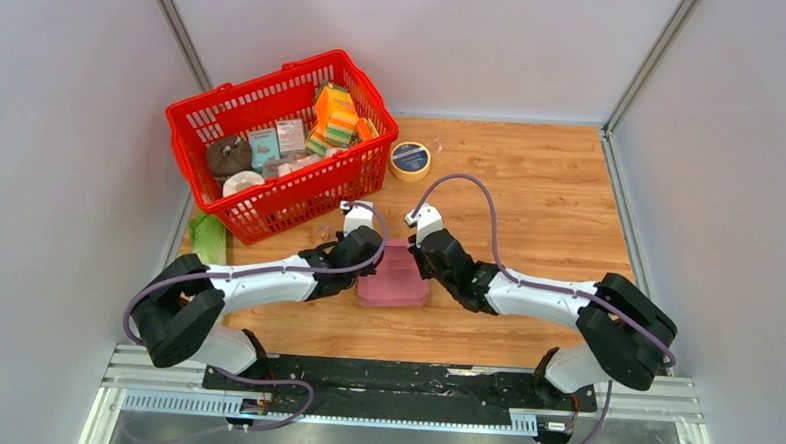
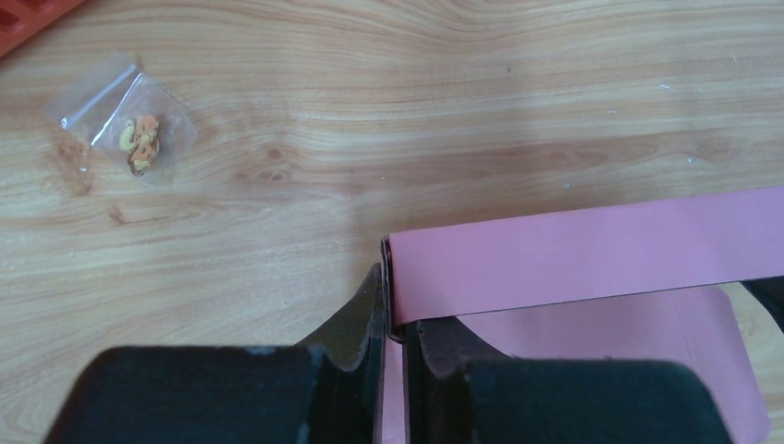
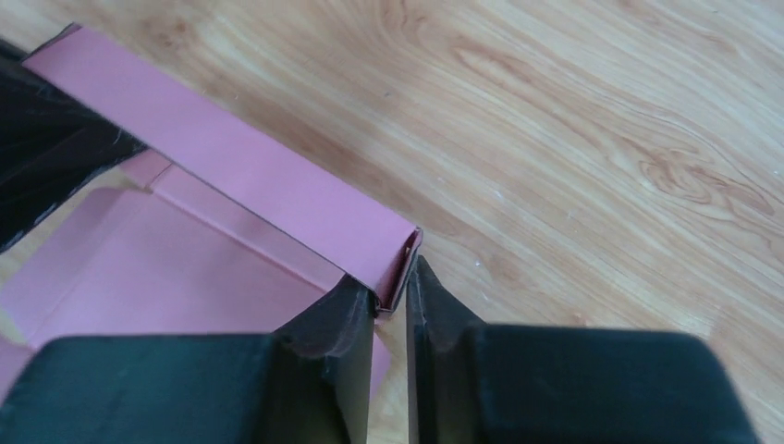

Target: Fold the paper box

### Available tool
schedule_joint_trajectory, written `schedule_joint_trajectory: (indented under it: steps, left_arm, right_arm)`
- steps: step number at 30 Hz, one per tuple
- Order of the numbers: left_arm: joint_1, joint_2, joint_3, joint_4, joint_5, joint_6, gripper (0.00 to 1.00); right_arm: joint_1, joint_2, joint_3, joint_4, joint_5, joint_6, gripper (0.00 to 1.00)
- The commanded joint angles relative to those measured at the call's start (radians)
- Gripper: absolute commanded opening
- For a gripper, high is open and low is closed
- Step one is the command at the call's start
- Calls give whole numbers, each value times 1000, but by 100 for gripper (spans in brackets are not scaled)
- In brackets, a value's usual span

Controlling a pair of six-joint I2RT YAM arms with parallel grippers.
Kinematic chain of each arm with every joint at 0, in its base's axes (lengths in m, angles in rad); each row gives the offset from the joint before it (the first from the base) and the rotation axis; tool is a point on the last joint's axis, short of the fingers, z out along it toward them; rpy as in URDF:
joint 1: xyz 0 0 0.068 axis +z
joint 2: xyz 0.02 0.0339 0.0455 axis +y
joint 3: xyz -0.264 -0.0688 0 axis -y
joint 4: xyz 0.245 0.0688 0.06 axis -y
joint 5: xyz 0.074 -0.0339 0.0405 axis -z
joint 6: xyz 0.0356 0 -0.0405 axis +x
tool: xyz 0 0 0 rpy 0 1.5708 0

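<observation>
Top external view: the paper box (image 1: 394, 274), a partly folded pink card, lies on the wooden table (image 1: 531, 188) between the two arms, just in front of the red basket (image 1: 300, 190). The left gripper (image 2: 393, 301) is pinched on the left end of the card's raised far wall, and the right gripper (image 3: 393, 291) is pinched on that wall's right end, where the card doubles over. A small clear bag (image 2: 129, 116) lies on the table, well apart from the card.
</observation>
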Motion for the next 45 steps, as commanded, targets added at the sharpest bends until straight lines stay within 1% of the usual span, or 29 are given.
schedule_joint_trajectory:
  steps: [1,2,3,4,7,8,9,10,12,17,20,22,25,26,28,29,32,34,35,37,38,40,41,44,45]
  left_arm:
    - [-5,5,53,-100,-6,-94,0]
    - [-5,3,55,-106,-12,-103,0]
    - [-5,3,62,-120,-19,-122,0]
    - [-5,6,67,-132,-25,-133,0]
    - [-5,5,87,-169,-42,-174,0]
    - [-5,5,92,-175,-48,-186,0]
    - [-5,6,101,-192,-49,-212,0]
    - [-5,5,102,-194,-51,-223,0]
    - [-5,3,104,-201,-49,-258,0]
    - [-6,-12,95,-188,-2,-298,0]
    - [-16,-18,88,-183,4,-323,0]
    - [-19,-18,93,-189,-3,-329,0]
    - [-19,-15,90,-200,-25,-332,0]
    - [-17,-15,88,-201,-34,-325,0]
    - [-19,-15,90,-207,-46,-314,0]
    - [-19,-12,88,-209,-55,-303,0]
    - [-17,-8,85,-204,-78,-274,0]
    - [-19,-5,87,-207,-91,-265,0]
    - [-17,0,84,-206,-100,-257,0]
    - [-17,5,79,-204,-111,-248,0]
    - [-17,8,78,-206,-114,-239,0]
    - [-19,6,76,-206,-117,-231,0]
    - [-17,5,73,-207,-118,-225,0]
    - [-17,-6,69,-206,-123,-216,0]
    - [-19,-8,69,-206,-123,-211,0]
  right_arm:
    - [40,29,10,121,211,28,12]
    - [46,47,15,128,249,28,9]
    - [63,64,19,128,279,33,1]
    - [77,78,27,125,312,25,0]
    - [167,153,49,148,525,-3,0]
    - [192,170,41,218,619,-36,0]
    - [230,193,39,241,664,-53,0]
    - [240,205,47,251,704,-62,0]
    - [241,218,64,219,743,-41,0]
    - [241,239,84,213,844,-16,0]
    - [241,264,108,202,873,-12,0]
    - [241,250,98,209,869,-9,0]
    - [232,198,66,199,814,6,0]
    - [215,138,52,170,738,25,7]
    - [197,68,36,93,632,51,21]
    - [180,-18,17,69,532,59,35]
    - [157,-155,-8,-37,362,74,57]
    - [157,-210,-30,-108,311,63,67]
    - [154,-233,-37,-128,256,63,76]
    - [143,-288,-43,-201,194,74,84]
    - [123,-302,-46,-215,119,89,87]
    - [99,-336,-49,-257,91,124,89]
    - [39,-344,-53,-261,9,164,91]
    - [-80,-350,-50,-272,-168,238,91]
    - [-91,-353,-50,-271,-177,252,91]
